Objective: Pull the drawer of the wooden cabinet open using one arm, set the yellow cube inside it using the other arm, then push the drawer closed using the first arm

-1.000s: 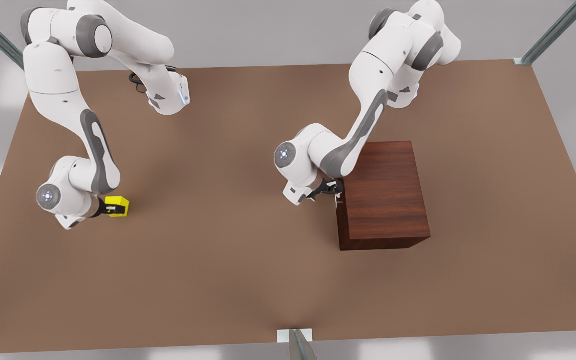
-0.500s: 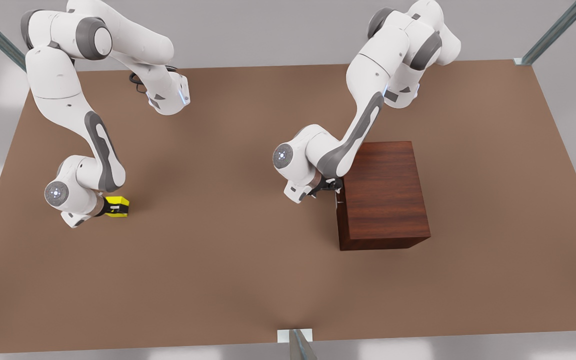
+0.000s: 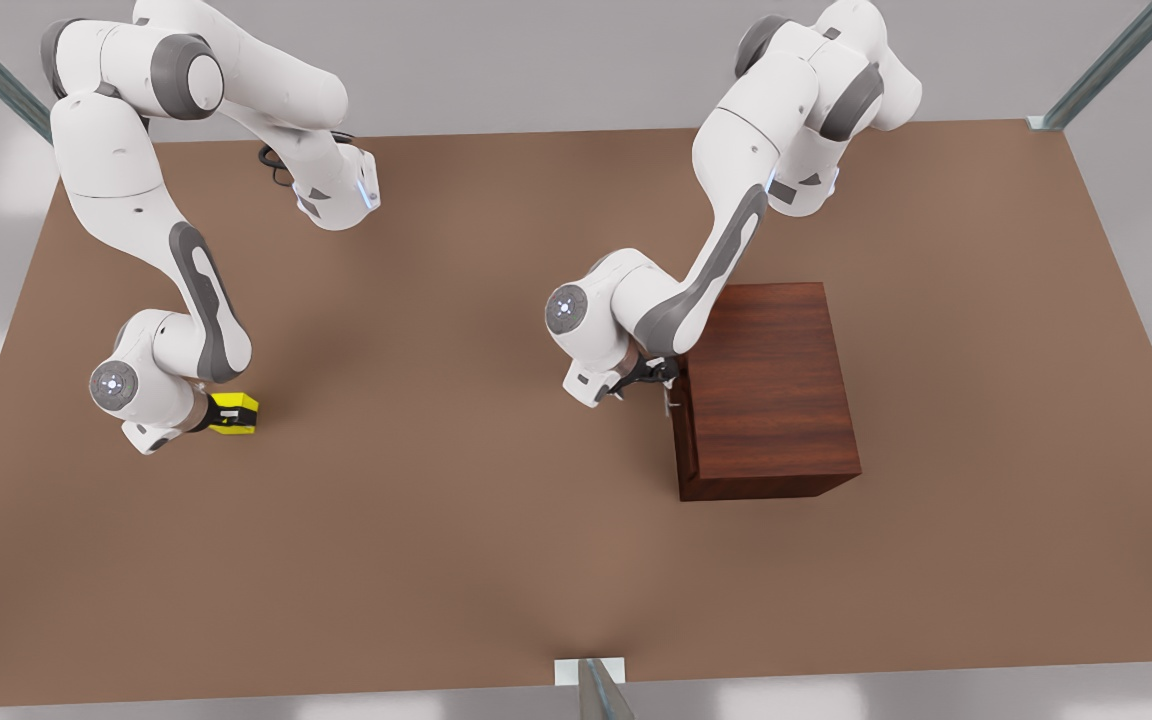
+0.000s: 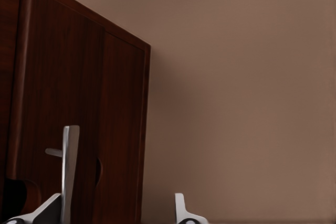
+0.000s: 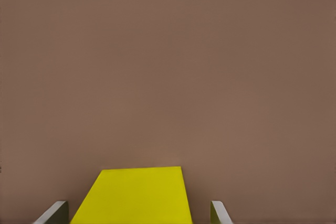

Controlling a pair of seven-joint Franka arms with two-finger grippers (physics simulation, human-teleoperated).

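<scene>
Cube [image 3: 234, 414], yellow and unmarked, sits on the counter [image 3: 456, 540] at the front view's left, between the right claw's [image 3: 211, 414] parted fingers [image 5: 55, 212], not visibly touched. Rightward, the left claw [image 3: 664, 378] spreads around the drawer's [image 4: 63, 124] silver handle [image 4: 68, 166] on the cabinet [image 3: 771, 390].

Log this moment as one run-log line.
left gripper: open, at drawer handle | right gripper: open, around yellow cube | cube: on table
</scene>
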